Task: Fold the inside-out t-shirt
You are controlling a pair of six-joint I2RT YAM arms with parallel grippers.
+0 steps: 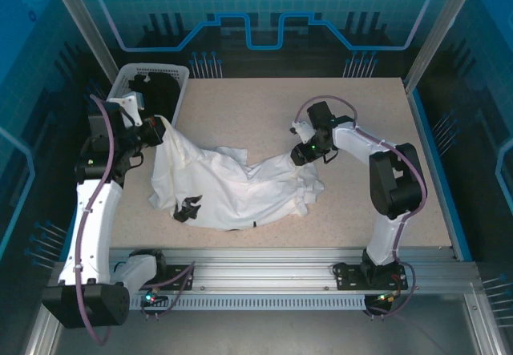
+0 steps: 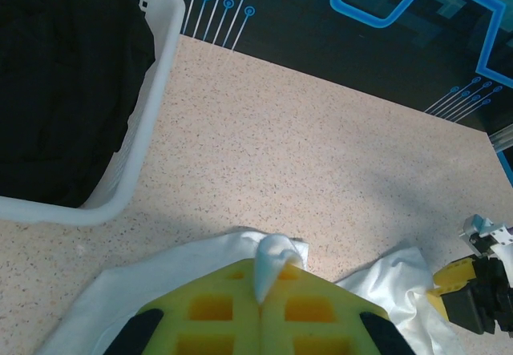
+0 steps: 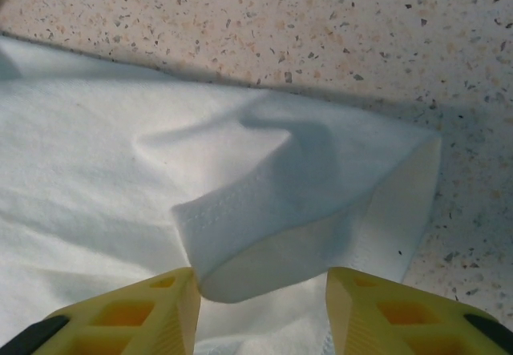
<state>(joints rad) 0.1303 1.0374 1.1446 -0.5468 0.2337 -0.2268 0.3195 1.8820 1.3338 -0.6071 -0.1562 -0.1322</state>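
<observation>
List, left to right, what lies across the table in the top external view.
left gripper pinching the cloth's edge → white t-shirt → right gripper

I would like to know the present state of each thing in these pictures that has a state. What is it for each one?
t-shirt: rumpled on the table, held at one end by the left arm.
left gripper: shut on the t-shirt, cloth pinched between the jaws.
right gripper: open, jaws apart on either side of a hemmed fold of the t-shirt.
basket: upright, holding the black garment.
black garment: bunched inside the basket.
</observation>
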